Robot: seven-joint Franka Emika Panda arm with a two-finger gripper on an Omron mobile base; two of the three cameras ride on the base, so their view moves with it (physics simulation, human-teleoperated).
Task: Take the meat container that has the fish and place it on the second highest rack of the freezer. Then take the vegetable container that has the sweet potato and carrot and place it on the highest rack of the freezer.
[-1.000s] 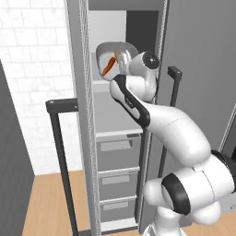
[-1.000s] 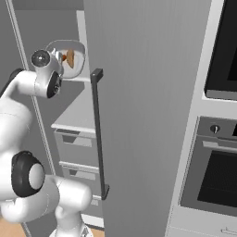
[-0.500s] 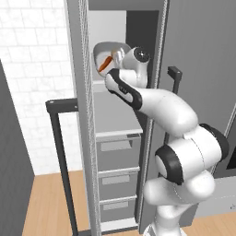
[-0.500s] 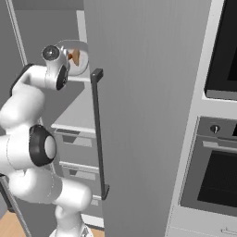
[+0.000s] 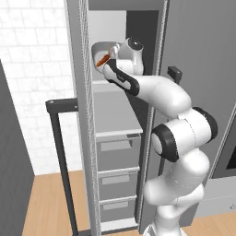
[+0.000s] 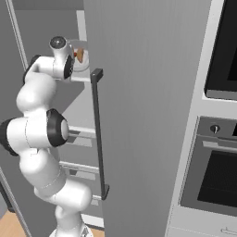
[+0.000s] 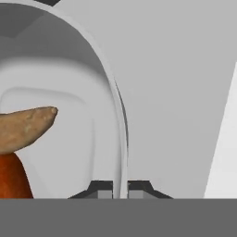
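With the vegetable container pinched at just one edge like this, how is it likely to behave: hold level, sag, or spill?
The gripper is shut on the rim of the vegetable container, a one-sided hold, so it may tilt. The tray looks stiff, probably not sagging. The sweet potato and carrot lie loose inside; being rounded, they could roll if it tips.

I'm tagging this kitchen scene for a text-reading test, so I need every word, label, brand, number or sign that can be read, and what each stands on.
None: no readable text anywhere.
The freezer, its drawers and the oven beside it are plain.
The oven knob bears no legible marking.
The vegetable container, sweet potato and carrot carry no label.
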